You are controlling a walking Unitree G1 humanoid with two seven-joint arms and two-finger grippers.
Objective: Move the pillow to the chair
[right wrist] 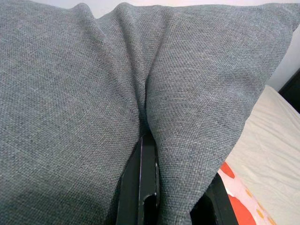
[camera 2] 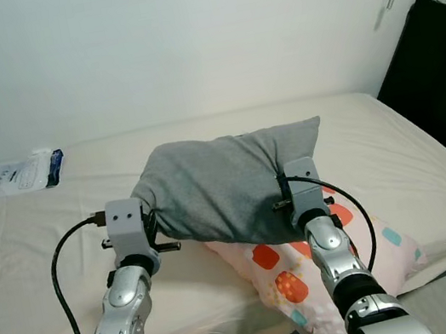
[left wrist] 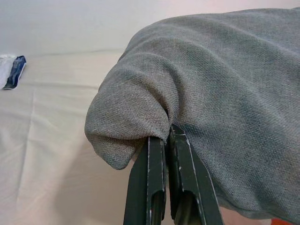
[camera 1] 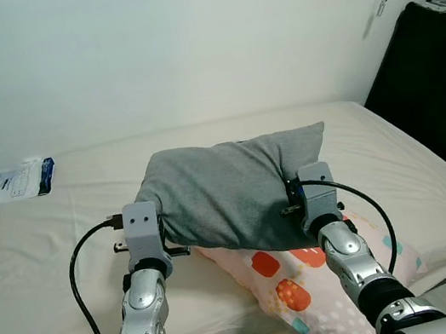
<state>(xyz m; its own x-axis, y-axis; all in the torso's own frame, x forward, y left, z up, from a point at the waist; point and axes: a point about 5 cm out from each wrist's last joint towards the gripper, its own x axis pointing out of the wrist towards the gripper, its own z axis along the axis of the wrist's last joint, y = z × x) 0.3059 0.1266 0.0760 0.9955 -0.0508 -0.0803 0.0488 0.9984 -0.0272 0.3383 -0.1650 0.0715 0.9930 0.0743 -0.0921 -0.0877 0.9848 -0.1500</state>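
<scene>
In the left eye view, a big bed [camera 1: 31,253] with a cream sheet sits in front of a white wall. A gray pillow [camera 1: 236,191] is up off the sheet, near the close edge of the bed, held between the two silver arms. The left gripper [camera 1: 165,229] is tucked in at the pillow's left end. The right gripper [camera 1: 291,200] is tucked in at its right end. Under the gray pillow lies a pink pillow [camera 1: 304,282] with red and blue spots, hanging over the near edge. A white and blue packet [camera 1: 5,182] lies far away on the left side of the bed. A tall black thing [camera 1: 443,93] stands to the right of the bed.

The right eye view shows the same things.

In the left wrist view, the two black fingers [left wrist: 150,187] are pressed close together, pinching a fold of the gray cloth at the pillow's end.

In the right wrist view, the black fingers [right wrist: 143,187] squeeze a fold of the gray pillow too, with the cloth bunched around them. The cream sheet and a bit of the pink pillow peek out beside it.
</scene>
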